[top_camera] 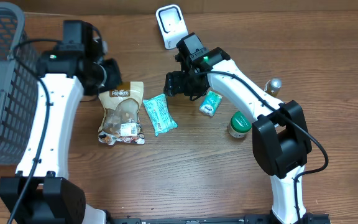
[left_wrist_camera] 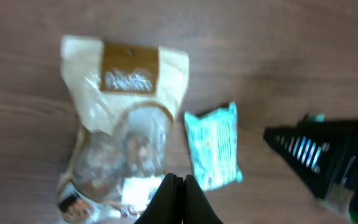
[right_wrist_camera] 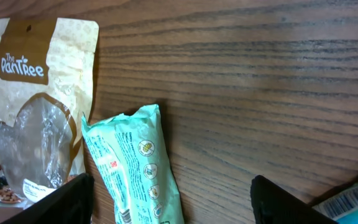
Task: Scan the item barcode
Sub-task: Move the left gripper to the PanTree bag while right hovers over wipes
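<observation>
**Teal packet sits just off the open right gripper, toward its left finger**

The right gripper [top_camera: 176, 84] hovers with its jaws apart and nothing between them. The teal packet [top_camera: 160, 115] lies flat on the table [top_camera: 334, 50], just beside and nearer the robot than this gripper. Its long axis runs roughly from the far edge toward the near edge, tilted a little. In the right wrist view the packet is not centred between the fingers. It lies over toward the left one, with bare wood under the middle of the gap.

The left gripper [left_wrist_camera: 179, 200] is pinched together on nothing, above the far end of the nut pouch [top_camera: 122, 112], which lies just beside the packet. The right arm looks the closer of the two to the packet and is the one ready to take it. It probably needs a sideways shift to straddle the packet across its narrow width. The white scanner [top_camera: 169, 23] stands at the far edge, behind the right arm.
</observation>
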Available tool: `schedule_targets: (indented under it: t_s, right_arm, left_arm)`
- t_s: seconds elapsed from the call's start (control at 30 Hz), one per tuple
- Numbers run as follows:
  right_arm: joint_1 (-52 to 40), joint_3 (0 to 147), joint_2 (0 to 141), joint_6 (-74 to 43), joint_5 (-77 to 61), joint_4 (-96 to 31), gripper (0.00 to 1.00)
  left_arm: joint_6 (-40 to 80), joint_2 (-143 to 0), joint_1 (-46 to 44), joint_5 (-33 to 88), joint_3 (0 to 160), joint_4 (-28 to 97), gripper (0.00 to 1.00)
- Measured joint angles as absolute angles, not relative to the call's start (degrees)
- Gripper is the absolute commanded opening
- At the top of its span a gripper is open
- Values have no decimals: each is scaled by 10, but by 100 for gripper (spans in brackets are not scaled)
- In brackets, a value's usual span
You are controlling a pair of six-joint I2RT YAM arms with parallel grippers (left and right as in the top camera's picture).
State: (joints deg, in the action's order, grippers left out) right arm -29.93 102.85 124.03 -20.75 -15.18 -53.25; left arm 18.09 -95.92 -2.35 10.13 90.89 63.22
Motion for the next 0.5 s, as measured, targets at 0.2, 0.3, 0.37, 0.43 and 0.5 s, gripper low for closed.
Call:
schedule_targets:
  t_s: [0.2, 0.3, 0.37, 0.43, 0.5]
  right_arm:
    - [-300, 1028, 1240, -173, -182, -550, 66]
    - [-299, 1028, 1240, -154, -218, -551, 66]
    - [-300, 1028, 1240, -147, -234, -554, 66]
    - [-299, 1028, 1240, -144, -242, -555, 66]
    - [-299, 1028, 1240, -143, -246, -554, 66]
  left_arm:
    - [215, -966, -84, 107, 814, 589, 4]
    - [235, -968, -114, 108, 780, 549, 4]
    - [259, -970, -148, 105, 750, 509, 4]
    - [278, -980, -169, 91, 741, 503, 4]
    - [291, -1003, -186, 79, 735, 502, 4]
